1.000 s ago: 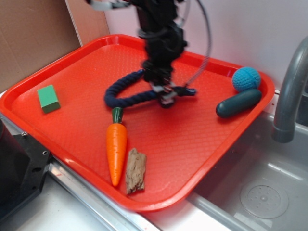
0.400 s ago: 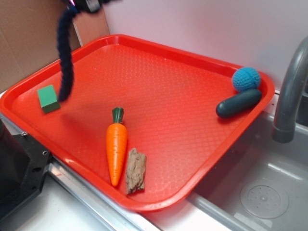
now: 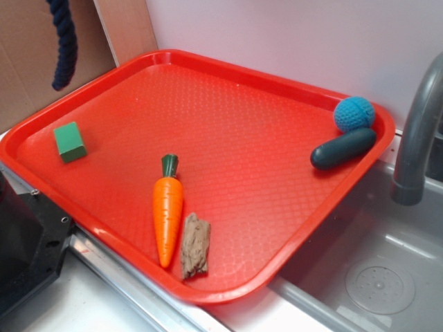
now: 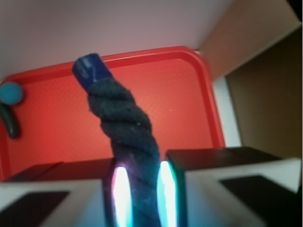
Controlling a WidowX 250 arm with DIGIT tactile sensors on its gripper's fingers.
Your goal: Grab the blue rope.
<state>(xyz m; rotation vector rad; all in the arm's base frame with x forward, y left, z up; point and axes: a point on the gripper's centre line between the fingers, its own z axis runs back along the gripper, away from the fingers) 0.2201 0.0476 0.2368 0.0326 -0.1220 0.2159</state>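
The blue rope [image 3: 64,43], a thick dark navy twisted cord, hangs from the top left edge of the exterior view, clear of the red tray [image 3: 228,90]. The arm itself is out of that view. In the wrist view my gripper [image 4: 140,187] is shut on the rope [image 4: 125,123]; the rope passes between the two fingers and its bound end points toward the tray below.
On the tray lie a green block [image 3: 70,142], a toy carrot [image 3: 167,207], a piece of wood [image 3: 195,245], a dark green capsule [image 3: 342,148] and a light-blue crocheted ball [image 3: 354,113]. A grey tap [image 3: 415,131] and sink stand at the right; cardboard at the left.
The gripper took the rope off the tray's middle and carried it up and to the left. The arm has left the exterior view; only the rope's hanging end shows now.
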